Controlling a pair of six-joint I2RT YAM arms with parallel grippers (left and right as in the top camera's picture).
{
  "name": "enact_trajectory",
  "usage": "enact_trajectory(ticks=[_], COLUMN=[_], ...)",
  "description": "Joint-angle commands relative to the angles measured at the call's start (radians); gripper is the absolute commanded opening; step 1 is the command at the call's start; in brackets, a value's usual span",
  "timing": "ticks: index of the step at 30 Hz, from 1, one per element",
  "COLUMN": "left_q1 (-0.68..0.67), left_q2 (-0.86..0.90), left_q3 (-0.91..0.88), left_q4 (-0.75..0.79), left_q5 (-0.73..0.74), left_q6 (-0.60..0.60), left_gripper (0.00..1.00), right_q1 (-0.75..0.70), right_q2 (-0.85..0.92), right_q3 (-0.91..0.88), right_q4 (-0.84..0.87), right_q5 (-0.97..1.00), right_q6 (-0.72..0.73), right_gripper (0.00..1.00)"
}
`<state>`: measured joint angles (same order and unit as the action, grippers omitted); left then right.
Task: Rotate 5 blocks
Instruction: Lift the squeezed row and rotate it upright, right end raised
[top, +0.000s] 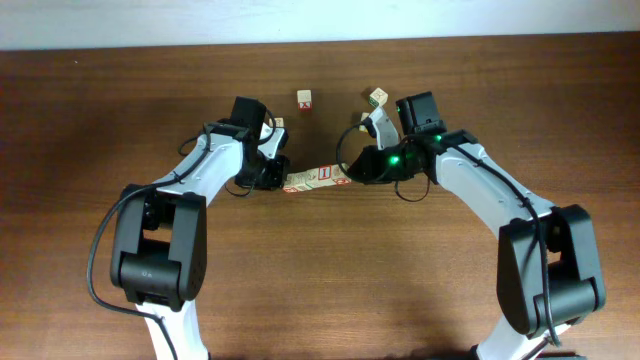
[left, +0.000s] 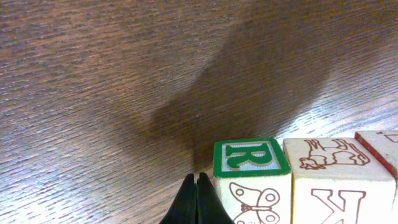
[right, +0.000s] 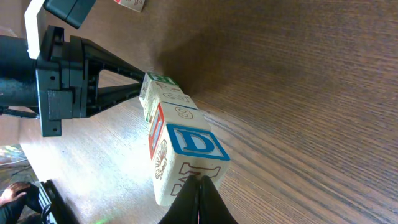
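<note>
Now, your left jaws and right jaws, both closed on nothing, flank the row of blocks (top: 318, 178); bare surface (top: 330, 285) lies open on the near side.

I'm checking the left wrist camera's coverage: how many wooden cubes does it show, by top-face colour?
Green-framed light-wood cube, letter R: 1
Brown animal-drawing light-wood cube: 1
Red-framed light-wood cube, cut off: 1
Total: 3
</note>
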<state>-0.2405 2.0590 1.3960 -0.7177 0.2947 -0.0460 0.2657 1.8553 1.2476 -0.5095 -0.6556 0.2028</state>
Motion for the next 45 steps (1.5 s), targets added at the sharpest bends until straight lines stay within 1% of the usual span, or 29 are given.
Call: enact_trajectory(ticks=[1,7,14,18,22,45], left_q1=[-0.051,-0.051,-0.051,-0.051,-0.051,-0.051], left_q2=[0.006,0.006,0.006,0.006,0.006,0.006], left_q3=[-0.002,-0.002,-0.002,-0.002,-0.002,-0.002], left_q4=[0.005,-0.001,-0.002,-0.003,-0.003,-0.001], left_q5=[0.199,0.199,0.2,0.252,0.267,0.285], left_q6=[0.008,0.008,0.008,0.008,0.008,0.009], left_gripper=[0.0,0.0,0.0,0.0,0.0,0.0], right_q1=[0.09,0.133,0.134,0.134,0.134,0.16], right_q2=[0.001,0.002,0.002,0.002,0.002,0.002], right_q3=[0.032,0.048,0.048,0.056,0.068,0.068], right_q4=[0.007,0.008,0.013,0.011,0.012,-0.002], right_q5=[-0.052,-0.012,-0.008,0.006,0.006,0.066], right_q6=[0.014,0.024,0.033,0.042,0.043,0.068], right_gripper=[0.04,0.04,0.04,0.04,0.04,0.04])
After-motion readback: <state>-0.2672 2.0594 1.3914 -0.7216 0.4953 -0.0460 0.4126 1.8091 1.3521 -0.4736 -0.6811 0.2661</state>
